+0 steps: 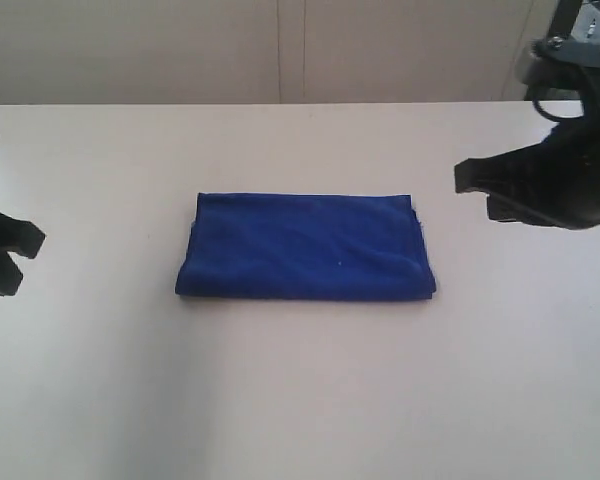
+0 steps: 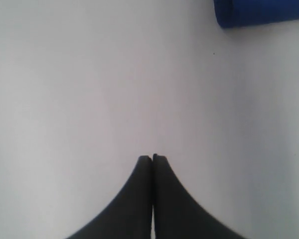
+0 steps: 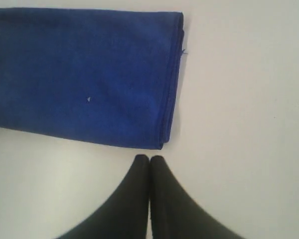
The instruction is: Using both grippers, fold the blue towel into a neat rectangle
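You are viewing the blue towel lying folded at frame centre on the desk. The left tool and right tool are hovering clear at either edge, both pressed together.

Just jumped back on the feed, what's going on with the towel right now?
Nothing is being handled at this moment. The royal-blue soft cloth towel lies folded into a fairly tidy rectangle in the middle of the white table. The left gripper is off to one side, well clear of the cloth, with its jaws shut and empty. The right gripper is near one corner of the towel but apart from it, jaws also shut on nothing. The fold looks finished.
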`<state>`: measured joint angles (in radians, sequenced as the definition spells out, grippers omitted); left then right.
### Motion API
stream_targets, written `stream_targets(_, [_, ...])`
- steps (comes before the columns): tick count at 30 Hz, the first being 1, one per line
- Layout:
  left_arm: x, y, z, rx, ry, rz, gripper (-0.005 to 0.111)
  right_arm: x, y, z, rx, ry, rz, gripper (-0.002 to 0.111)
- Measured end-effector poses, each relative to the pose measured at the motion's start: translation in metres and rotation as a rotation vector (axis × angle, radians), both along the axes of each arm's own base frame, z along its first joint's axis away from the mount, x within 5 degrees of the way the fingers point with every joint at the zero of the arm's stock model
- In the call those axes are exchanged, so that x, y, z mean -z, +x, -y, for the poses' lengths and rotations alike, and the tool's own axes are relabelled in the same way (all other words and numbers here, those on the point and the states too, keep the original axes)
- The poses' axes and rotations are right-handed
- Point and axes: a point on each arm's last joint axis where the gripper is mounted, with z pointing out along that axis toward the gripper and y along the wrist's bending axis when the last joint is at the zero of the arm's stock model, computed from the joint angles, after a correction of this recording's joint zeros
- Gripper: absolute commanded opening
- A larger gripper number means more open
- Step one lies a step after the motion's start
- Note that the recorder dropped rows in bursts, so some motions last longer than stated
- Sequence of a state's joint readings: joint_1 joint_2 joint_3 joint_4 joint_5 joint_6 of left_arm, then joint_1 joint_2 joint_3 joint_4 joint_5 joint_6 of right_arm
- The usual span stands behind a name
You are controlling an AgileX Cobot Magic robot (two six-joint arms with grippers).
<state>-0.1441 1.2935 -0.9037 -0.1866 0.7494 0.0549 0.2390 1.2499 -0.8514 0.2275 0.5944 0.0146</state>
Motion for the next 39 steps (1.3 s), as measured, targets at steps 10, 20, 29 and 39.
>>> stream_targets(10, [-0.015, -0.033, -0.006, -0.027, -0.026, 0.184, 0.0, -0.03, -0.08, 0.024, 0.032, 0.055, 0.394, 0.0])
stream_targets(20, [-0.018, -0.034, -0.006, -0.029, -0.03, 0.199, 0.0, -0.056, -0.116, 0.034, 0.043, 0.105, 0.597, 0.0])
stream_targets(29, [-0.018, -0.034, -0.006, -0.03, -0.032, 0.201, 0.0, -0.071, -0.143, 0.047, 0.105, 0.115, 0.731, 0.0])
stream_targets(39, [-0.018, -0.034, -0.006, -0.03, -0.032, 0.203, 0.0, -0.089, -0.212, 0.063, 0.253, 0.086, 1.021, 0.0])
